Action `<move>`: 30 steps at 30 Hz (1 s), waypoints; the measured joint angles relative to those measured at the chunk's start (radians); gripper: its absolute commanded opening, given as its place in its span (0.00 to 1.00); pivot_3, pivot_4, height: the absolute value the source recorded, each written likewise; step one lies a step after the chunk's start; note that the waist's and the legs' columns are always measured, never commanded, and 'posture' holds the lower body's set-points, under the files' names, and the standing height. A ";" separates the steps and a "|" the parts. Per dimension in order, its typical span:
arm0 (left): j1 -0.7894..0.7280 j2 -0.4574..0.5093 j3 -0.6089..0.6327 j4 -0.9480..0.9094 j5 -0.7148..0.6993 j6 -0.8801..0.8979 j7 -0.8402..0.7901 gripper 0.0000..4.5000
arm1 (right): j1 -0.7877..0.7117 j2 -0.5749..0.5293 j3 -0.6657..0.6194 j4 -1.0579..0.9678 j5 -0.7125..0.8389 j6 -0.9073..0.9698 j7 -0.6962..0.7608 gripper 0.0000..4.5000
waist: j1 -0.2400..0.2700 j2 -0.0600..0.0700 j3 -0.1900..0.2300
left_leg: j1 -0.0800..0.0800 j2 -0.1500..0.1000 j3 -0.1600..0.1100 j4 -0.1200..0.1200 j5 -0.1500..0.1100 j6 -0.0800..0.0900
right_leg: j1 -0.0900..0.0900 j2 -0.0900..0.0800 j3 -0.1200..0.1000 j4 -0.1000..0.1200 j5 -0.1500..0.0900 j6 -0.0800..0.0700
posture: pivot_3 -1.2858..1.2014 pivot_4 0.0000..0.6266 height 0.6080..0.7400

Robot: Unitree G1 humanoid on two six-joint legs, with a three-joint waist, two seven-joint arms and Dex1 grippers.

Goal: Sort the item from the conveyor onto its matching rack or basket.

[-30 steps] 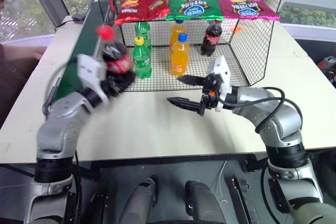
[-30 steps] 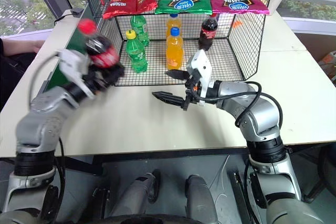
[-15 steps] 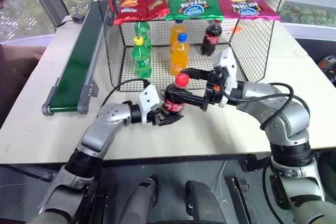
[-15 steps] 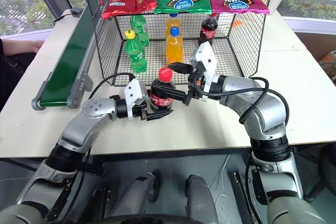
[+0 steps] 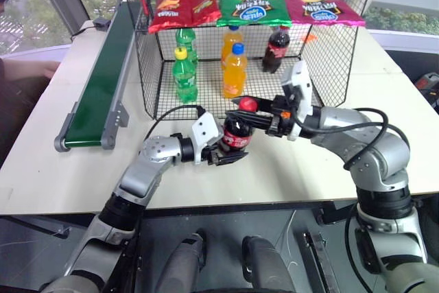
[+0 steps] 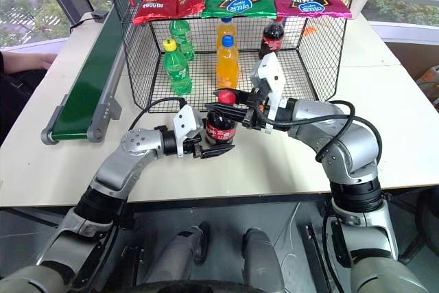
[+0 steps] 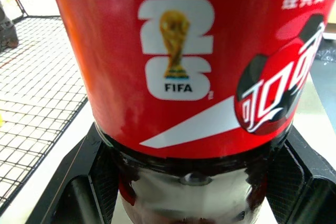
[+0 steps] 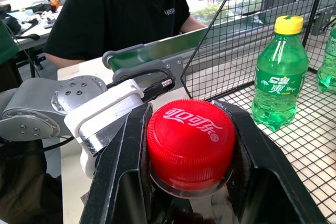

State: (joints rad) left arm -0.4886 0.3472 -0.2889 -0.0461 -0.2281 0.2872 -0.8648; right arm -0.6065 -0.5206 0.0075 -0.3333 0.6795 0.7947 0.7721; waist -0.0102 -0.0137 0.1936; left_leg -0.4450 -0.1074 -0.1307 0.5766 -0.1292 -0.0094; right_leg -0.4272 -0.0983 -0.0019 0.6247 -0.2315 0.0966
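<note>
Head stereo pair looks forward and down over both arms at the table (image 5: 206, 190), left wrist cam sits hard against the cola bottle (image 7: 178, 77) label between its fingers, right wrist cam looks past the red cap (image 8: 190, 142) toward the left gripper (image 8: 105, 114), all sharing that bottle.

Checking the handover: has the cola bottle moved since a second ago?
Yes. The small plastic cola bottle went from above the dark green conveyor belt to in front of the black wire-mesh cage, between both grippers.
</note>
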 measured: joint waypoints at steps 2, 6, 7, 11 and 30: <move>0.000 -0.004 0.000 0.001 0.000 0.000 0.002 0.65 | 0.000 -0.001 -0.002 0.000 0.002 0.001 -0.001 0.26 | 0.000 0.000 0.000 | 0.000 0.000 0.000 0.000 0.000 0.000 | 0.000 0.000 0.000 0.000 0.000 0.000 | 0.52 0.24 0.98; 0.000 -0.018 0.009 0.004 -0.008 0.016 0.012 0.96 | -0.001 -0.001 -0.002 0.001 0.001 0.004 -0.015 0.26 | 0.000 0.000 0.000 | 0.000 0.000 0.000 0.000 0.000 0.000 | 0.000 0.000 0.000 0.000 0.000 0.000 | 0.52 0.24 0.98; -0.003 -0.032 0.027 0.003 -0.024 0.018 0.017 0.99 | -0.001 -0.002 0.002 0.006 -0.004 0.008 -0.020 0.26 | 0.000 0.000 0.000 | 0.000 0.000 0.000 0.000 0.000 0.000 | 0.000 0.000 0.000 0.000 0.000 0.000 | 0.52 0.24 0.98; -0.018 -0.020 0.050 -0.027 -0.048 0.040 0.004 0.99 | -0.001 -0.006 0.008 0.015 -0.010 0.016 -0.033 0.26 | -0.001 0.000 0.000 | 0.000 0.000 0.000 0.000 0.000 0.001 | 0.000 0.001 0.000 0.000 0.000 0.000 | 0.52 0.24 0.98; 0.152 -0.063 0.152 -0.115 0.023 0.076 0.321 0.99 | -0.294 0.058 -0.048 0.720 -0.345 -0.370 -0.265 0.26 | -0.001 0.000 0.000 | 0.001 -0.001 0.001 0.001 0.001 0.001 | 0.000 0.002 0.000 0.003 0.002 0.003 | 0.52 0.24 0.98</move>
State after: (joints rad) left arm -0.3362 0.2838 -0.1368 -0.1607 -0.2054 0.3636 -0.5443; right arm -0.9003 -0.4628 -0.0402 0.3869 0.3346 0.4245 0.5072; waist -0.0110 -0.0135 0.1936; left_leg -0.4438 -0.1082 -0.1299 0.5773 -0.1282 -0.0083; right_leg -0.4274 -0.0966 -0.0017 0.6279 -0.2297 0.0998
